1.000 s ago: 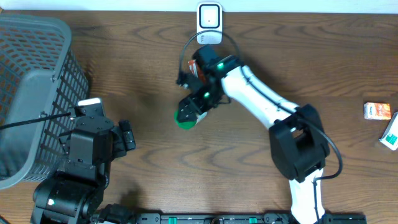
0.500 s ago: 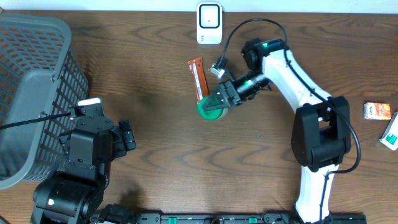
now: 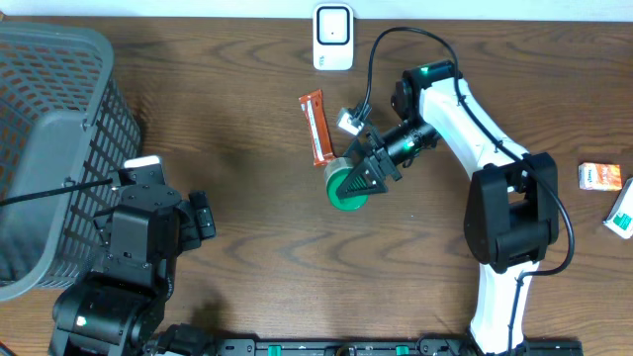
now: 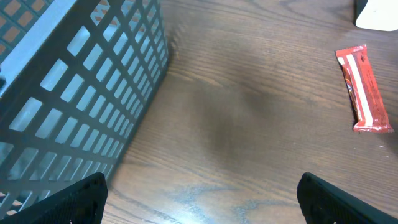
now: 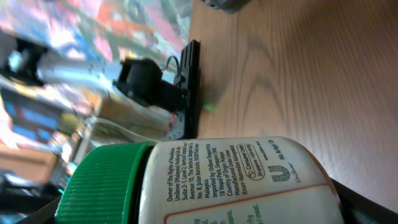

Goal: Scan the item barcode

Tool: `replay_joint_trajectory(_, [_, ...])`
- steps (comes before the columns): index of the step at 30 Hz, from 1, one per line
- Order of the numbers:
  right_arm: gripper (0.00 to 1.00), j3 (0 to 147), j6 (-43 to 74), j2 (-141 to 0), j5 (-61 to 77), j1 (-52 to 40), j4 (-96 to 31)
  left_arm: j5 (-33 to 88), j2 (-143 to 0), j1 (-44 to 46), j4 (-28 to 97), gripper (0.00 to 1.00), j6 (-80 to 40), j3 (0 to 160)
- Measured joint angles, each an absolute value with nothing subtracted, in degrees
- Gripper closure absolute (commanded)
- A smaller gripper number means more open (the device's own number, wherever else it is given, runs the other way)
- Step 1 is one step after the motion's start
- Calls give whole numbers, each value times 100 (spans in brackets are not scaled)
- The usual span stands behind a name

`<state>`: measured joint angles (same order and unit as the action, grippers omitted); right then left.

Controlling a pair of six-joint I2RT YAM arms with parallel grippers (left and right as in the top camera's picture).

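1. Two fingers of the right gripper (image 3: 364,176) are closed on a cream plastic bottle with a green ribbed cap (image 5: 230,180). The bottle is held roughly upright at the centre of the overhead frame, cap up and tipped toward the bottom.
2. Both fingers of the left gripper (image 4: 199,202) are spread wide, with nothing held between them.
3. A red-orange snack bar wrapper (image 3: 316,127) is seen lying just beside the bottle, to its upper left.
4. A white barcode scanner (image 3: 333,38) is set at the top centre of the brown wooden table (image 3: 218,129), and a grey mesh basket (image 3: 59,119) is placed at the left.
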<state>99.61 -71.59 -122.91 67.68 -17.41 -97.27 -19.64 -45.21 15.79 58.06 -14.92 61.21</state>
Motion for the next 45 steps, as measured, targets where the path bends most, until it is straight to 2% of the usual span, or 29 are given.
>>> replay_joint_trajectory(5, [28,9961,-7933,-12291,6879,-1774,-9701,-1964,-4521,1579,5806,2,-1494,6121])
replay_joint_trajectory(20, [28,9961,-8683,-12291,7371,-1769,-9511,-1964,-4521,1579,5806,2,-1494,6121])
replay_joint_trajectory(31, [23,9961,-8696,-12291,7721,-1728,-9730,-1964,-4521,1579,5806,2,-1494,6121])
replay_joint_trajectory(38, [15,9961,-8202,-12291,7961,-1461,-9727,-1964,-4521,1579,5806,2,-1494,6121])
replay_joint_trajectory(45, [21,9961,-7642,-12289,8141,-1297,-9732,-1964,-4521,1579,5806,2,-1492,6121])
